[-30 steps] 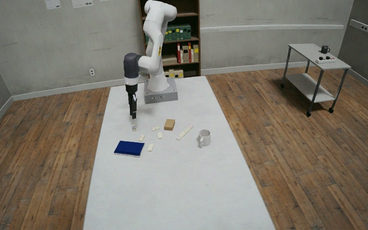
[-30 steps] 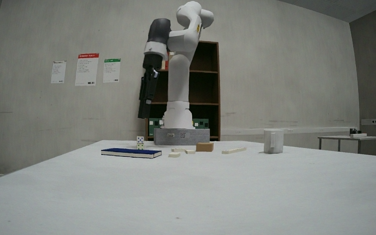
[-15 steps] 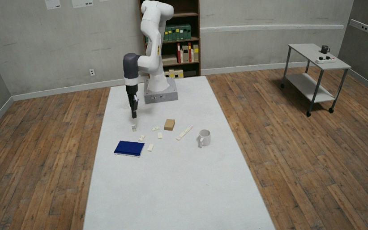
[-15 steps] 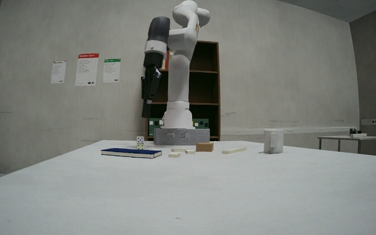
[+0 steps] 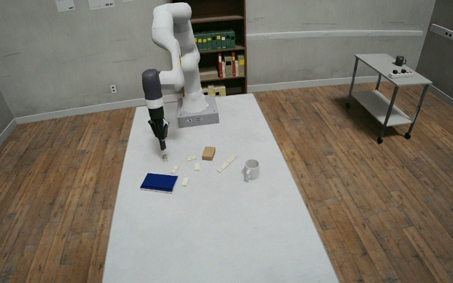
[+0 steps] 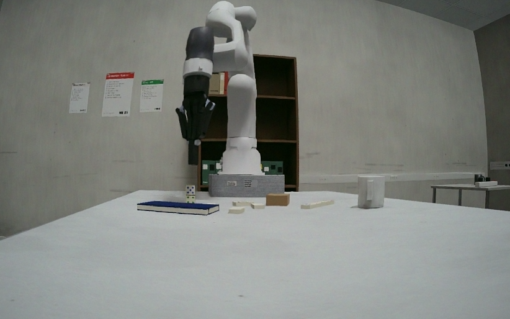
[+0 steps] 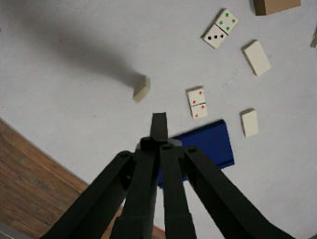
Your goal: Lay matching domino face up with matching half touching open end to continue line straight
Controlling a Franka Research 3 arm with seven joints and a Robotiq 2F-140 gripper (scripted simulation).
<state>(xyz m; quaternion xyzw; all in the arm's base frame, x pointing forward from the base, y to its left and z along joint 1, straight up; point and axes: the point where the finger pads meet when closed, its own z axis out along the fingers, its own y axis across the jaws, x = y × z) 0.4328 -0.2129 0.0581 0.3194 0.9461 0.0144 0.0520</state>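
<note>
My gripper (image 5: 162,148) (image 6: 192,164) (image 7: 160,123) is shut and empty, above the table near a domino (image 5: 164,156) (image 6: 190,193) (image 7: 142,90) that stands on its short end, blue pips over green, clear of the fingers. Two dominoes lie face up: one with two red pips on each half (image 5: 174,169) (image 7: 197,103), one with four green and three black (image 5: 191,158) (image 7: 220,29). Two lie face down, one nearer the box (image 5: 197,166) (image 6: 257,206) (image 7: 256,58), one near the book (image 5: 185,181) (image 6: 236,210) (image 7: 250,122). The line (image 5: 227,162) (image 6: 317,204) lies diagonally; its pips are too small to read.
A blue book (image 5: 159,182) (image 6: 176,206) (image 7: 205,145) lies in front of the standing domino. A brown box (image 5: 208,153) (image 6: 277,199) (image 7: 278,6) sits between the loose dominoes and the line. A white mug (image 5: 252,169) (image 6: 371,192) stands right of the line.
</note>
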